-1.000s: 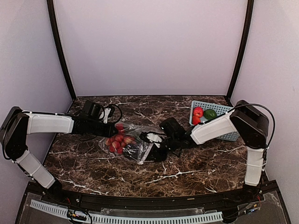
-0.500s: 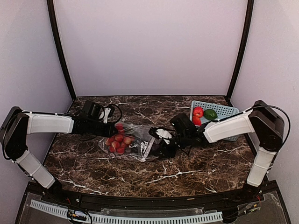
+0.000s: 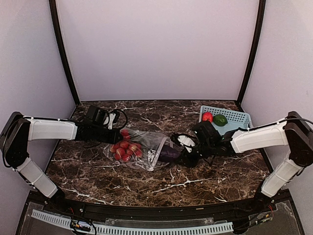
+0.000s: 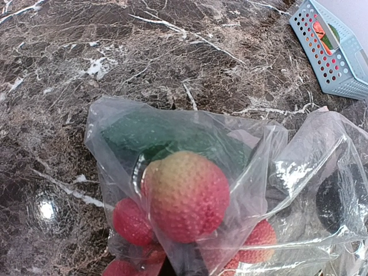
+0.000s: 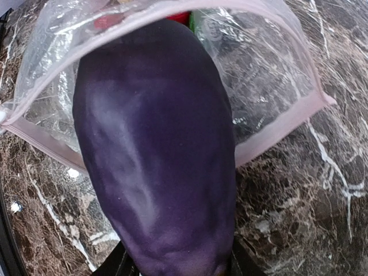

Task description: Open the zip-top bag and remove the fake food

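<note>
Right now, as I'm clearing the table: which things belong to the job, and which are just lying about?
Job: zip-top bag, purple eggplant, bagged red fruits, red piece, green piece, blue basket holding those two.
Lying about: nothing.

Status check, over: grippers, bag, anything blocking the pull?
Left gripper shut on closed end of clear crinkly zip-top bag. Right gripper shut on dark purple glossy plastic eggplant, partly out of the open mouth. Nothing visibly snagging it.

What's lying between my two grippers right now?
In the top view, the bag spans that stretch: red fruit bunched near the left gripper, and the eggplant, held by the right gripper, poking out of its mouth.
</note>
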